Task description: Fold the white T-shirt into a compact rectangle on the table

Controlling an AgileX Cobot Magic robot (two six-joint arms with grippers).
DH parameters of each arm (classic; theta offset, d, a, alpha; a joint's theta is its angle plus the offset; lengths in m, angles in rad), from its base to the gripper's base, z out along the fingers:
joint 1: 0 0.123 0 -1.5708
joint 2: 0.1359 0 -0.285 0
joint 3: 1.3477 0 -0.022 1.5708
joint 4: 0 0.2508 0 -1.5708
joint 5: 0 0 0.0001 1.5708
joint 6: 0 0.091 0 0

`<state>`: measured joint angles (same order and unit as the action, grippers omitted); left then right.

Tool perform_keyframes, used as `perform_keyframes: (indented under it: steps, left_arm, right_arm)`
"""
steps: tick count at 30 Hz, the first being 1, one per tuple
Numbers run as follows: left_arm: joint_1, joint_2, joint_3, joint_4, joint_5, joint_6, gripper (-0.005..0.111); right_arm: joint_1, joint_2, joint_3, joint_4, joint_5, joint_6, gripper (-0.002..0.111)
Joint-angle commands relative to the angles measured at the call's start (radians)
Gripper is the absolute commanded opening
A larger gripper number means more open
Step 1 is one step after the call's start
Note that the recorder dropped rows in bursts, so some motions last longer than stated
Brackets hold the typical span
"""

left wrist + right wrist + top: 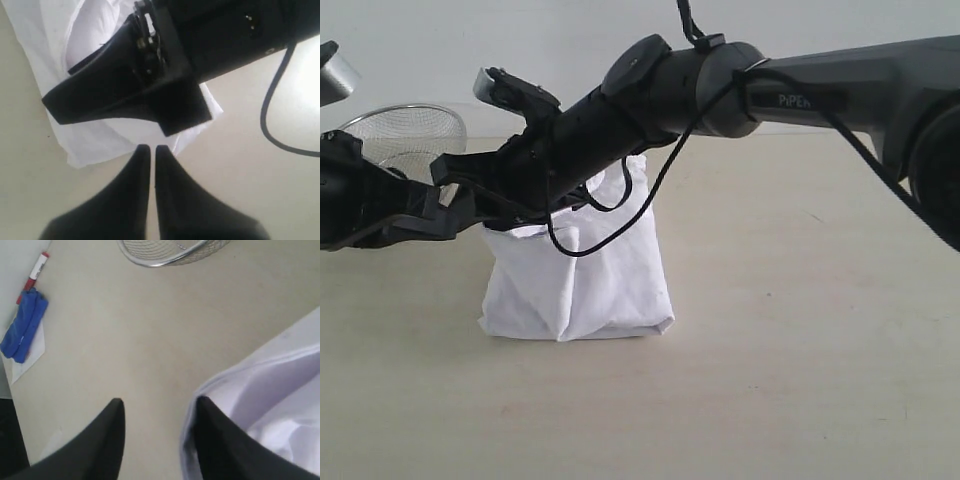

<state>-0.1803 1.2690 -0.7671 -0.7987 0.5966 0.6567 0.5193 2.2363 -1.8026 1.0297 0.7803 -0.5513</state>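
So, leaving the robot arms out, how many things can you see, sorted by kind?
White T-shirt: 1
Wire basket: 1
Red marker: 1
Blue cloth: 1
Paper sheet: 1
Total: 5

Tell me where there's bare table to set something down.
The table lies bare right of the white T-shirt and in front of it. The right wrist view shows an open stretch between the wire basket and the blue cloth. Crowded: over the shirt's top, where one arm reaches across, and left by the basket.
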Motion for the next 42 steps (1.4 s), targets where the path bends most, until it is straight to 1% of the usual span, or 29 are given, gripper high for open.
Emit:
perform_keyframes:
  steps: [1,3,4,5,6,7,8,9,10,11,14,16,20,22,25,26,28,30,32,36,37,38,42]
  left_arm:
    - [0.003,-0.03,-0.008,0.008,0.013,-0.007,0.004]
    - [0.003,-0.039,-0.008,0.004,0.013,-0.007,0.004]
    - [0.003,-0.039,-0.008,0.004,0.018,-0.007,0.004]
    - [0.003,-0.039,-0.008,0.004,0.036,-0.015,0.004]
    - [0.003,-0.039,-0.008,0.004,0.059,-0.015,0.004]
    - [0.003,-0.039,-0.008,0.004,0.075,-0.015,0.004]
    - [0.003,-0.039,-0.008,0.004,0.077,-0.015,0.004]
    - [0.003,-0.039,-0.008,0.004,0.075,-0.015,0.004]
    - [0.003,-0.039,-0.008,0.004,0.073,-0.015,0.004]
    - [0.003,-0.039,-0.008,0.004,0.073,-0.015,0.004]
    - [0.003,-0.039,-0.008,0.004,0.079,-0.015,0.004]
    - [0.003,-0.039,-0.008,0.006,0.083,-0.015,0.004]
    - [0.001,-0.039,-0.008,0.008,0.088,-0.011,0.004]
    - [0.001,-0.039,-0.008,0.01,0.09,-0.011,0.004]
    - [0.001,-0.039,-0.008,0.01,0.089,-0.007,0.004]
    - [0.001,-0.039,-0.008,0.01,0.089,-0.007,0.004]
    - [0.001,-0.039,-0.008,0.01,0.098,-0.007,0.004]
    - [0.001,-0.039,-0.008,0.01,0.109,-0.007,0.004]
    - [0.001,-0.039,-0.008,0.01,0.109,-0.007,0.004]
    - [0.001,-0.039,-0.008,0.01,0.097,-0.003,0.004]
    - [0.001,-0.039,-0.008,0.01,0.095,-0.003,0.004]
    - [0.001,-0.039,-0.008,0.008,0.093,-0.003,0.004]
    - [0.001,-0.039,-0.008,0.004,0.091,-0.003,0.004]
  right_arm:
    - [-0.001,-0.045,-0.005,0.013,0.065,-0.015,0.039]
    - [0.001,-0.043,-0.005,-0.025,0.044,0.003,0.039]
    - [0.001,-0.039,-0.005,-0.062,0.001,0.054,0.039]
    - [0.001,-0.032,-0.005,-0.112,-0.032,0.088,0.043]
    - [0.001,-0.028,-0.005,-0.12,-0.054,0.109,0.052]
    - [0.001,-0.026,-0.005,-0.119,-0.072,0.12,0.065]
    - [0.001,-0.026,-0.005,-0.113,-0.075,0.132,0.071]
    - [0.001,-0.026,-0.005,-0.113,-0.075,0.137,0.072]
    - [0.001,-0.029,-0.005,-0.113,-0.065,0.15,0.07]
    - [-0.001,-0.036,-0.005,-0.123,-0.049,0.155,0.065]
    - [-0.014,-0.067,-0.005,-0.185,-0.029,0.192,0.047]
    - [-0.022,-0.086,-0.005,-0.24,-0.009,0.238,0.041]
    - [-0.036,-0.128,0.006,-0.522,0.04,0.382,0.021]
    - [-0.047,-0.151,0.027,-0.634,0.059,0.436,0.011]
    - [-0.081,-0.18,0.07,-0.694,0.117,0.452,0.001]
    - [-0.097,-0.182,0.08,-0.706,0.146,0.452,0.0]
    - [-0.125,-0.19,0.101,-0.733,0.196,0.445,0.003]
    - [-0.152,-0.199,0.136,-0.736,0.212,0.431,0.011]
    - [-0.172,-0.211,0.175,-0.731,0.209,0.421,0.024]
    - [-0.183,-0.214,0.241,-0.723,0.178,0.421,0.055]
    - [-0.181,-0.214,0.256,-0.721,0.16,0.421,0.058]
    - [-0.177,-0.214,0.271,-0.721,0.137,0.421,0.059]
    - [-0.149,-0.214,0.307,-0.692,0.058,0.423,0.055]
